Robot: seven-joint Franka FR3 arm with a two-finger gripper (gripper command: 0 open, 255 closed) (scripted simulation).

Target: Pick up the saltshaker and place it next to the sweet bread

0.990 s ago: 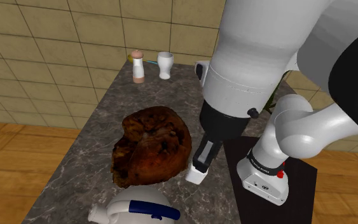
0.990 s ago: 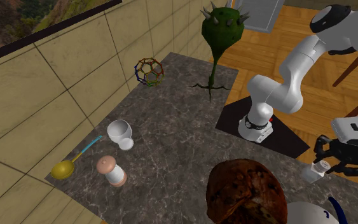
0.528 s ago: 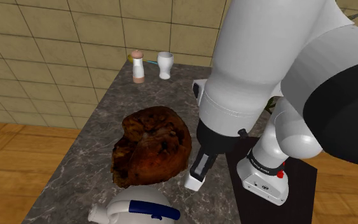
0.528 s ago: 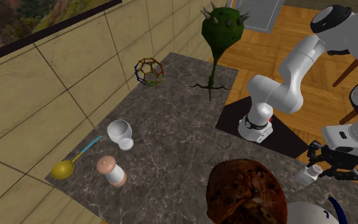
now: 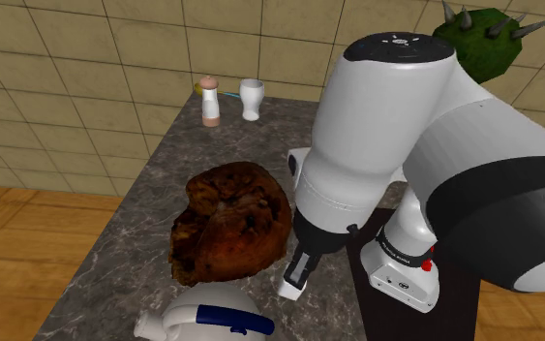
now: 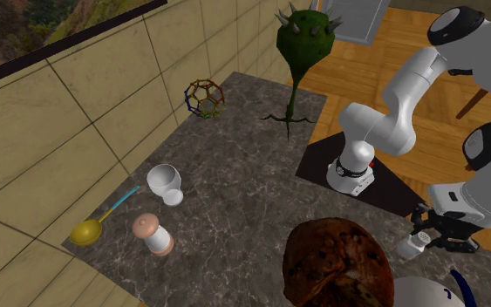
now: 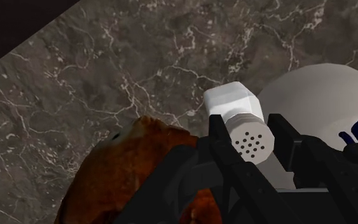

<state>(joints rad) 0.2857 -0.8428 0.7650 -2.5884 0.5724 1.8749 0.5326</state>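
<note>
One saltshaker (image 7: 244,124), white with a perforated cap, is clamped between my jaws, low over the table (image 5: 260,136) just right of the sweet bread (image 5: 229,221). I judge it is carried there, close alongside, for set-down.

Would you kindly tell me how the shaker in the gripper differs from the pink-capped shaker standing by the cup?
The saltshaker is plain white; the pink-capped shaker has a pinkish cap and base. The saltshaker is tilted, clasped by the gripper beside the sweet bread; the pink-capped shaker stands upright beside the white cup. Both have white bodies.
</note>
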